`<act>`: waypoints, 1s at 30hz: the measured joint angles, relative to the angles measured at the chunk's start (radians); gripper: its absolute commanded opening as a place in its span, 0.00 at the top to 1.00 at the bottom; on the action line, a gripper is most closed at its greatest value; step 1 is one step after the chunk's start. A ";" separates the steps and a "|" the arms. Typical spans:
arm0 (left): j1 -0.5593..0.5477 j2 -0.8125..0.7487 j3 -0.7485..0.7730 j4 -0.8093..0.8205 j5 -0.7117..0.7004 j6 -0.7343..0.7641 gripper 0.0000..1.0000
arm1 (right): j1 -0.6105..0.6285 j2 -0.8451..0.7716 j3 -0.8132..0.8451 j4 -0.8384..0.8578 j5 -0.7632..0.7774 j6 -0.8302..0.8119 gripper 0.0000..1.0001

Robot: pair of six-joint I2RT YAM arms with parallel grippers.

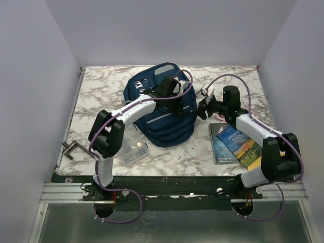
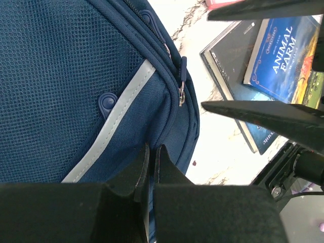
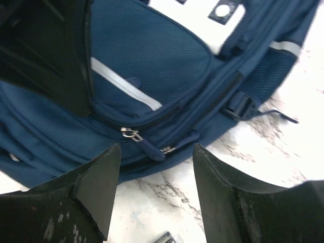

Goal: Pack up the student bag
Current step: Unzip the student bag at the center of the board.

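Note:
The student bag [image 1: 152, 109], navy with grey stripes, lies in the middle of the table. My left gripper [image 1: 176, 95] sits on its right side. In the left wrist view that gripper [image 2: 152, 151] is shut on a thin fold of the bag's blue fabric [image 2: 76, 76]. My right gripper [image 1: 203, 107] hovers just off the bag's right edge. Seen from the right wrist, this gripper [image 3: 157, 148] is open, and a blue zipper pull [image 3: 149, 148] lies free between and just beyond its fingertips. Nothing is held in it.
Two books [image 1: 234, 143] lie right of the bag, the top one titled Animal Farm [image 2: 286, 50]. A small clear plastic box [image 1: 132, 152] sits front left of the bag. A metal clamp [image 1: 72, 148] is at the table's left edge.

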State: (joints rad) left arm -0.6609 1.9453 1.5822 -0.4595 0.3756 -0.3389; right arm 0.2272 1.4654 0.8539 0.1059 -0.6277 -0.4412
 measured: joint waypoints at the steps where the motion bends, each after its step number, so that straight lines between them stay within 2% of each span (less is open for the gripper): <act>1: 0.001 0.000 0.003 -0.001 0.005 0.000 1.00 | -0.007 0.016 0.019 -0.026 -0.034 -0.021 0.38; 8: 0.001 0.000 0.014 -0.003 0.039 -0.002 1.00 | -0.033 0.126 0.096 -0.139 -0.232 -0.122 0.39; 17: 0.001 0.000 0.014 -0.022 0.041 -0.001 1.00 | -0.033 0.204 0.140 -0.210 -0.309 -0.169 0.64; 21: 0.003 0.000 0.014 -0.022 0.044 -0.001 1.00 | -0.033 0.175 0.104 -0.173 -0.306 -0.112 0.76; 25: 0.006 0.000 0.014 -0.023 0.057 -0.004 1.00 | -0.033 0.099 0.016 -0.092 -0.285 -0.014 0.98; 30: 0.008 0.000 0.015 -0.030 0.092 -0.016 1.00 | -0.021 0.002 -0.093 0.035 -0.195 0.161 0.99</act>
State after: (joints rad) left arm -0.6533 1.9453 1.5970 -0.4892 0.4671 -0.3546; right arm 0.2058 1.4677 0.7609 0.1413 -0.8230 -0.2802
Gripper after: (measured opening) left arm 0.017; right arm 0.020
